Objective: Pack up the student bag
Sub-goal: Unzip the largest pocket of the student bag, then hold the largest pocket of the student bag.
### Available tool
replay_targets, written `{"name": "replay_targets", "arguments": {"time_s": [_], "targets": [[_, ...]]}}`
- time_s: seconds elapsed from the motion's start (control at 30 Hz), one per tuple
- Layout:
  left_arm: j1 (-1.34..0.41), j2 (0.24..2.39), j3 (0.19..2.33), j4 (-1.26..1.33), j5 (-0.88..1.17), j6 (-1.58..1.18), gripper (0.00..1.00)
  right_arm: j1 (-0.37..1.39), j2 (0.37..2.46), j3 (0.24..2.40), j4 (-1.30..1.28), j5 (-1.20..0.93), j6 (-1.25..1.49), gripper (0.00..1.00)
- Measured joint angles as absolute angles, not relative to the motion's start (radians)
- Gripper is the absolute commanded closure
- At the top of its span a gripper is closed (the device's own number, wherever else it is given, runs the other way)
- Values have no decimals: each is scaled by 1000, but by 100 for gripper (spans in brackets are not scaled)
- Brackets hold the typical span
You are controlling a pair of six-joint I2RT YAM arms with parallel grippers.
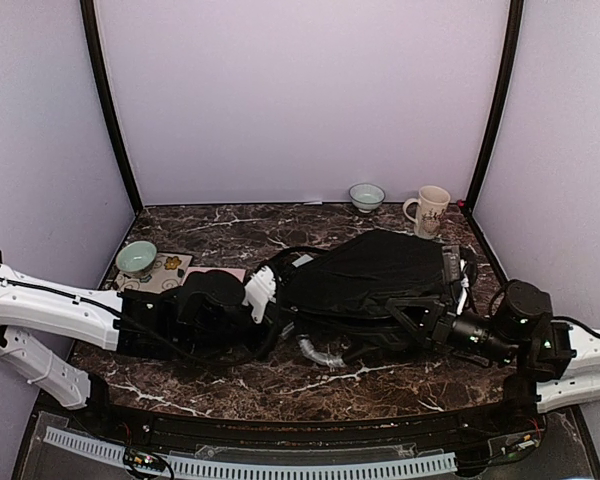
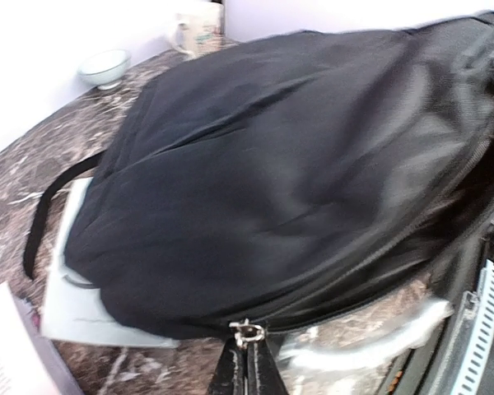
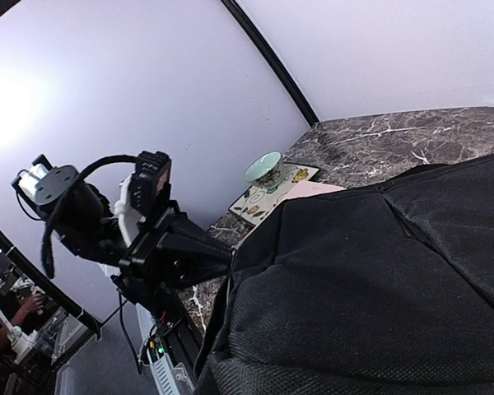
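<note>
The student bag (image 1: 370, 275) is a large black fabric bag lying flat mid-table. It fills most of the left wrist view (image 2: 296, 164) and the lower right of the right wrist view (image 3: 379, 280). My left gripper (image 1: 282, 298) is at the bag's left end, its fingers (image 2: 249, 366) shut on the metal zipper pull (image 2: 248, 333). My right gripper (image 1: 400, 308) presses into the bag's near right edge, shut on the bunched fabric. Its fingertips are hidden by the cloth in its own view. A black strap (image 2: 45, 210) trails off the bag.
A white book (image 2: 90, 317) and a pink one (image 3: 313, 189) stick out from under the bag. A teal bowl (image 1: 136, 257) sits on a floral tile (image 1: 165, 270) at left. A bowl (image 1: 366, 196) and mug (image 1: 428, 211) stand at the back. Clear plastic (image 1: 320, 352) lies near the front.
</note>
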State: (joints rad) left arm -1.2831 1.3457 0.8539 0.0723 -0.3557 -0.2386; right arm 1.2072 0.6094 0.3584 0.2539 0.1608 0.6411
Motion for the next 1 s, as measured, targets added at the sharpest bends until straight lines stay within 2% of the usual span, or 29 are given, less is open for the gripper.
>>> {"name": "replay_targets", "arguments": {"time_s": [0.2,0.33,0.37,0.47,0.5,0.57,0.7,1.0], "targets": [[-1150,1221,753,92,-292,-239,100,1211,466,358,146,187,653,100],[-1112,1217,728,134,-202,-245,100,1213,402,359,47,211,664,100],[-1108,1219,727,141,-181,-248,100,1213,390,359,33,217,668,91],[-1097,1221,727,150,-136,-251,100,1213,381,358,19,231,690,42],[-1090,1222,727,150,-123,-253,100,1213,383,357,19,236,695,35],[-1080,1225,727,150,-101,-261,100,1214,402,353,31,239,709,27],[-1082,1238,727,150,-72,-274,100,1209,529,353,86,256,740,23],[-1163,1295,740,150,-78,-275,100,1221,829,356,195,297,823,22]]}}
